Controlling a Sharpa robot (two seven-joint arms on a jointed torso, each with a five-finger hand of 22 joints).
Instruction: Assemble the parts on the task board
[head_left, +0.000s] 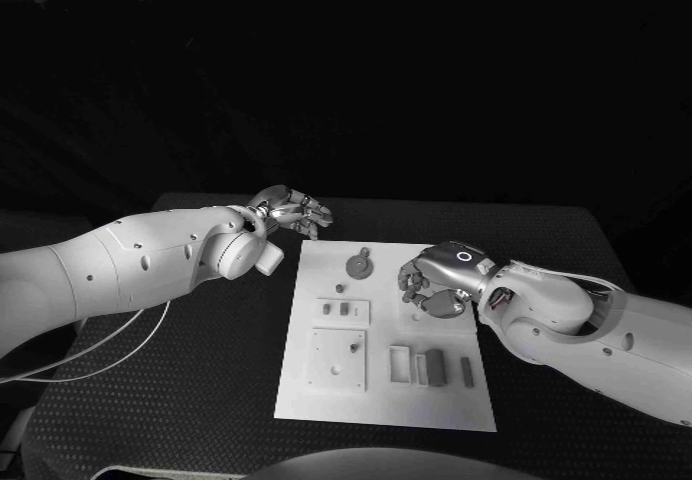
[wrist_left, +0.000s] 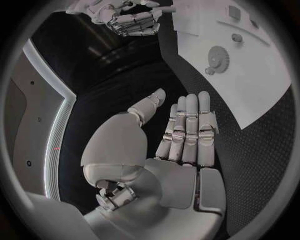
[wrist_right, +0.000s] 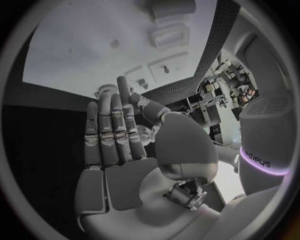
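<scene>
From the head camera I see the task board (head_left: 387, 400) lying flat in the middle of the black table (head_left: 188, 400), with its long side running away from me. My left hand (head_left: 293, 212) is beside the far left corner of the board, above the table and not over the plate. In the left wrist camera its fingers (wrist_left: 190, 127) are stretched straight and lie close together, the thumb stands a little to the side, and the palm holds nothing. It touches no part.

My right hand (head_left: 437, 281) hangs over the far right area of the board. In the right wrist camera its fingers (wrist_right: 111, 131) are also straight and side by side, with a small grey rod held between them and the thumb. The fingertips do not touch the plate.

The other parts are on the board. A round gear-like part (head_left: 359, 266) lies near the far edge, between my two hands. Below it there is a small plate with two pegs (head_left: 343, 311), then a bigger square plate (head_left: 336, 360). On the near right, several small blocks (head_left: 430, 366) stand in a row, just beside each other.
</scene>
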